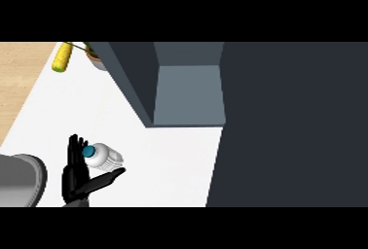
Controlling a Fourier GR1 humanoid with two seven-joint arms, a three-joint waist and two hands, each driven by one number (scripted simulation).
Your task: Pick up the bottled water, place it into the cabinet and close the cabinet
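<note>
The bottled water (pixel 106 157) is a clear, ribbed bottle with a blue cap (pixel 88 151). It stands on the white counter (pixel 169 160) at the lower left, seen from above. My left hand (pixel 75 179) is right beside it, fingers straight up along the bottle's left side and thumb stretched out below it. The fingers are not curled round the bottle. Up and to the right, the dark grey cabinet (pixel 188 95) stands open, showing a bare lighter shelf inside. Its door (pixel 287 126) fills the right side of the view as a large dark panel. My right hand is not visible.
A yellow corn cob (pixel 63 57) and a potted plant (pixel 95 56) lie at the counter's far left corner. A grey rounded vessel (pixel 18 180) sits at the lower left edge, close to my forearm. Wooden floor (pixel 22 78) shows beyond the counter's left edge.
</note>
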